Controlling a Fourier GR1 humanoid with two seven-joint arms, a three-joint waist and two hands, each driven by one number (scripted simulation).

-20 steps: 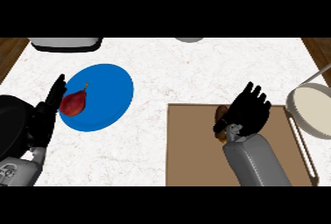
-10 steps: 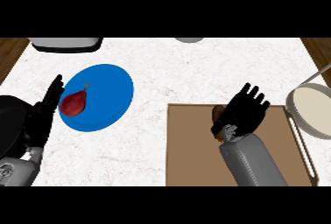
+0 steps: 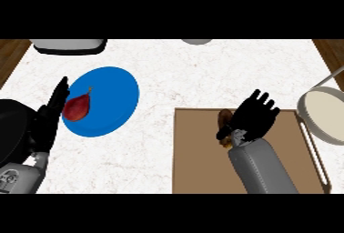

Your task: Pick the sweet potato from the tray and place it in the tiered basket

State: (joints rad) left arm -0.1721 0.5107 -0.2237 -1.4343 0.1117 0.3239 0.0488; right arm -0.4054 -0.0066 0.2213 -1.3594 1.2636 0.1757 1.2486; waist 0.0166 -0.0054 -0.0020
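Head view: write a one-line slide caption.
Right hand hovers open over the sweet potato on the brown tray; left hand rests beside the blue plate.

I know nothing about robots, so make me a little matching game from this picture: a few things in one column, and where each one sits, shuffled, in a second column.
Things:
1. red pear
2. right hand
3. left hand
4. white bowl

Places:
A. at the right edge of the view
B. over the brown tray
C. on the blue plate
D. at the plate's left rim, fingers up

Pairs: 1-C, 2-B, 3-D, 4-A
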